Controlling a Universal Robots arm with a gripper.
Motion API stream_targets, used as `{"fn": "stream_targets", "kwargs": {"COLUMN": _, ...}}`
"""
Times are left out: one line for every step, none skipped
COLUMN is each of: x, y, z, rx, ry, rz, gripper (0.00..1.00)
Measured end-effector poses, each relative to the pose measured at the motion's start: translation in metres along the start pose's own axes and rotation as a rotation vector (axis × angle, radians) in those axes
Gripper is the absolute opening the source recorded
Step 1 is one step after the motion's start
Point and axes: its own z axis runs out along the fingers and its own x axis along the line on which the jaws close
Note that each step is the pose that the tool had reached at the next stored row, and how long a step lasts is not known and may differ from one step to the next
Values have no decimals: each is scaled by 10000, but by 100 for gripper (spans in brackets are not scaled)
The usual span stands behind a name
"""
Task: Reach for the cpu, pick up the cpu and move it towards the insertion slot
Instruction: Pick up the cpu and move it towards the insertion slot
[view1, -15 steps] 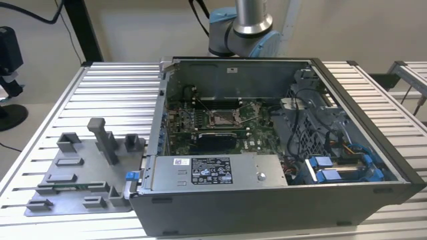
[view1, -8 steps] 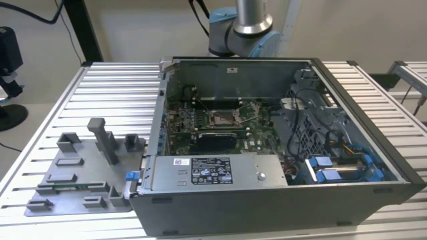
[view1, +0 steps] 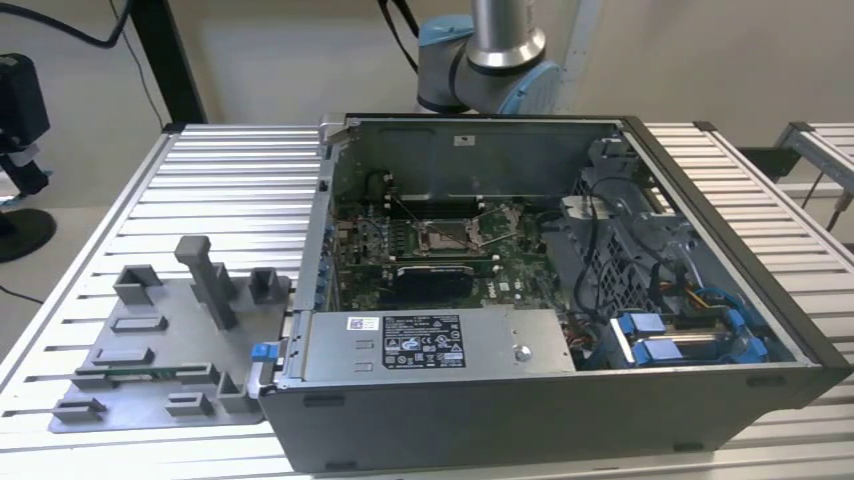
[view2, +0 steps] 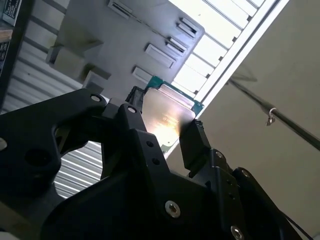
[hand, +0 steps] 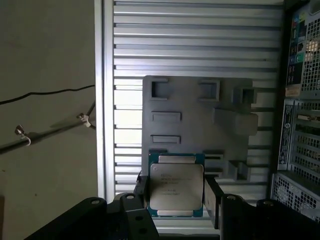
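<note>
Tabletop (hand: 190, 45) of ribbed aluminium slats, pale floor (hand: 45, 150) beyond its edge. We note the fingers (hand: 212, 195) pinching the cpu (hand: 176, 185) by two opposite edges above the grey fixture plate (hand: 195, 115): silvery-beige lid, thin green rim.

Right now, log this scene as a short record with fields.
holder: gripper, shut on cpu by two opposite edges
cpu position: over grey fixture plate, pale top toward the first wrist camera
target: insertion slot, on the green board inside open computer case
plate location: on ribbed table, at the exterior view's left of the case
</note>
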Motion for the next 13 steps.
{"fn": "stream_targets", "kwargs": {"x": -11, "y": 0, "z": 0, "rx": 0, "ry": 0, "rz": 0, "gripper": 0}}
{"fn": "stream_targets", "kwargs": {"x": -21, "y": 0, "z": 0, "rx": 0, "ry": 0, "rz": -1, "gripper": 0}}
{"fn": "stream_targets", "kwargs": {"x": -30, "y": 0, "z": 1, "rx": 0, "ry": 0, "rz": 0, "gripper": 0}}
{"fn": "stream_targets", "kwargs": {"x": -43, "y": 0, "z": 2, "rx": 0, "ry": 0, "rz": 0, "gripper": 0}}
{"fn": "stream_targets", "kwargs": {"x": -55, "y": 0, "z": 1, "rx": 0, "ry": 1, "rz": 0, "gripper": 0}}
{"fn": "stream_targets", "kwargs": {"x": -69, "y": 0, "z": 2, "rx": 0, "ry": 2, "rz": -1, "gripper": 0}}
{"fn": "stream_targets", "kwargs": {"x": -85, "y": 0, "z": 3, "rx": 0, "ry": 2, "rz": -1, "gripper": 0}}
{"fn": "stream_targets", "kwargs": {"x": -104, "y": 0, "z": 3, "rx": 0, "ry": 5, "rz": -1, "gripper": 0}}
{"fn": "stream_targets", "kwargs": {"x": -122, "y": 0, "z": 3, "rx": 0, "ry": 8, "rz": -1, "gripper": 0}}
{"fn": "stream_targets", "kwargs": {"x": -143, "y": 0, "z": 3, "rx": 0, "ry": 11, "rz": -1, "gripper": 0}}
{"fn": "stream_targets", "kwargs": {"x": -167, "y": 0, "z": 4, "rx": 1, "ry": 13, "rz": -1, "gripper": 0}}
{"fn": "stream_targets", "kwargs": {"x": -193, "y": 0, "z": 5, "rx": 0, "ry": 15, "rz": -1, "gripper": 0}}
{"fn": "stream_targets", "kwargs": {"x": -216, "y": 0, "z": 6, "rx": 0, "ry": 18, "rz": -2, "gripper": 0}}
